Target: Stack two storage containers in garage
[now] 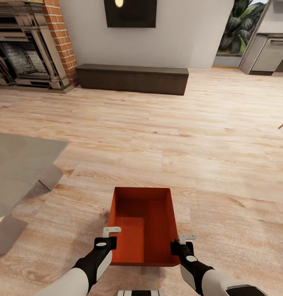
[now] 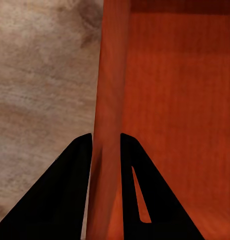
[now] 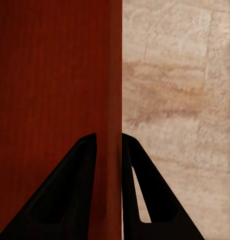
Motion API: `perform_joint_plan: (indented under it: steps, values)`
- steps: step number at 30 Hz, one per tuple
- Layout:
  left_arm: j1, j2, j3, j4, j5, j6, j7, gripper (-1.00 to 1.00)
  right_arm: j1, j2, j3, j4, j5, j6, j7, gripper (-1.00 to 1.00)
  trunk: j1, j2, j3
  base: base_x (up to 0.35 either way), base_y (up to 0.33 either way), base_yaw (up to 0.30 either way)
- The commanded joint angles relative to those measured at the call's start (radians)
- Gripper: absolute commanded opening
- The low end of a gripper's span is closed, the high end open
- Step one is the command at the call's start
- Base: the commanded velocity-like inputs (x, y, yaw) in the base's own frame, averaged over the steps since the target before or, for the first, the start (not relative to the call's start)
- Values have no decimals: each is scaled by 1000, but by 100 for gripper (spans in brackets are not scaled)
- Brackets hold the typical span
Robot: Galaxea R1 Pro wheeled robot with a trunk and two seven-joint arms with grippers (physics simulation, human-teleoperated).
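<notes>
Left gripper [image 1: 111, 231] pinches the left wall of one red box [image 1: 143, 224]; right gripper [image 1: 186, 237] pinches the right wall, each with a finger inside and outside. Box sits centre-near, held above the wood floor [image 1: 166, 139] in the living room. Looks stiff, light, empty; thin walls likely slippery, so side rims suit. Count: one box, two grippers.

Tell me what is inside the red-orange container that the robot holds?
The storage container holds nothing: its bare red-orange bottom shows. The wood floor directly under it is covered.
</notes>
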Motion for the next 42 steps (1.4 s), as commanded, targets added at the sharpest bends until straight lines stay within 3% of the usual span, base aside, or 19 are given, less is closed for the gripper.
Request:
perform_joint_plan:
  steps: [1,42]
  values:
    - [0,4,-1,-3,-10,9,14,-100,-1,0,-9,1,-15,-5,-7,-100,-4,7,3,0,0,0]
    - [0,4,-1,-1,-10,9,14,-100,-1,9,-9,1,-16,-7,-8,-100,-161,294,131,0,0,0]
